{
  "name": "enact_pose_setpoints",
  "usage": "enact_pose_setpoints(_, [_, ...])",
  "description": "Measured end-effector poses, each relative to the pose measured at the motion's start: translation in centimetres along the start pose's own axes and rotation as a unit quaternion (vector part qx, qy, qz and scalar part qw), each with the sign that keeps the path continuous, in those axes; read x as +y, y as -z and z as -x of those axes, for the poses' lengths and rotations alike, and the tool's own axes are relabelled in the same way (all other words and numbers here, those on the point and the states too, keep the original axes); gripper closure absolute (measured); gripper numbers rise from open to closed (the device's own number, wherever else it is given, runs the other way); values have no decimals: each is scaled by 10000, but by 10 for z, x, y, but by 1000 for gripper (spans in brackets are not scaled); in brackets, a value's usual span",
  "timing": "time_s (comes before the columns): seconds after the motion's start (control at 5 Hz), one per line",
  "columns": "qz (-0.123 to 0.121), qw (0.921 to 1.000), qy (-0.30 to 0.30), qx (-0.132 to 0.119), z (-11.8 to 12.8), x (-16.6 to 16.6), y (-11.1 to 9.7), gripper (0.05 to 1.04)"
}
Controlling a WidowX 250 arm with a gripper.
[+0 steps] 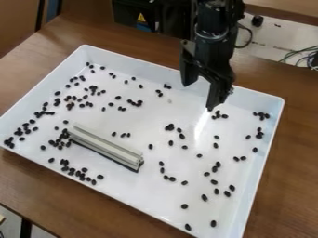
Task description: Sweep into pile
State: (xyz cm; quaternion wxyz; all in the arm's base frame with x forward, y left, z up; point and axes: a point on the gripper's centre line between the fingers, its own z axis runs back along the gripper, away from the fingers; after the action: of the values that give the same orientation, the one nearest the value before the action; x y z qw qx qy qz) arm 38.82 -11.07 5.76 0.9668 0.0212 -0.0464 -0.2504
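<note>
We find the gripper with its fingers well parted and nothing held between them. The bar, the task's tool, lies lengthwise on the floor of the tray, well apart from the fingers, down and to the left of them in the view. The beans lie scattered on every side of it, one small group just beside the lower fingertip.

We judge the step in hand to be taking up the bar. We advise carrying the open fingers across to its middle, turning them so that they straddle its narrow width, and lowering them square before closing. A hold near one end would likely let the bar swivel under load. Beans crowd its upper-left end and could get trapped beneath it. For the sweep, we recommend keeping its dark lower edge flat on the floor, with slow, light strokes, since the beans may roll round the ends.

As to pose, we note the arm entering from the top edge and hanging steeply, its fingers pointing down over the tray's far side.
</note>
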Motion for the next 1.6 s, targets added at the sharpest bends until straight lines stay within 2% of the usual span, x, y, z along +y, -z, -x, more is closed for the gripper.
enact_pose_setpoints(0.2, [37,9998,-45,181,6,-1,12,84])
enact_pose_setpoints(0.4, [-308,9917,-1188,389,29,4,14,84])
enact_pose_setpoints(0.6, [-772,9682,-2374,154,44,15,-17,84])
enact_pose_setpoints(0.8, [-1047,9309,-3482,351,73,24,-23,84])
enact_pose_setpoints(1.0, [-898,8821,-4617,248,111,35,-17,84])
enact_pose_setpoints(1.2, [-666,8130,-5784,-24,134,44,-4,84])
enact_pose_setpoints(1.4, [-612,7525,-6554,-199,155,43,0,84])
enact_pose_setpoints(1.6, [-646,7270,-6833,-198,169,44,3,84])
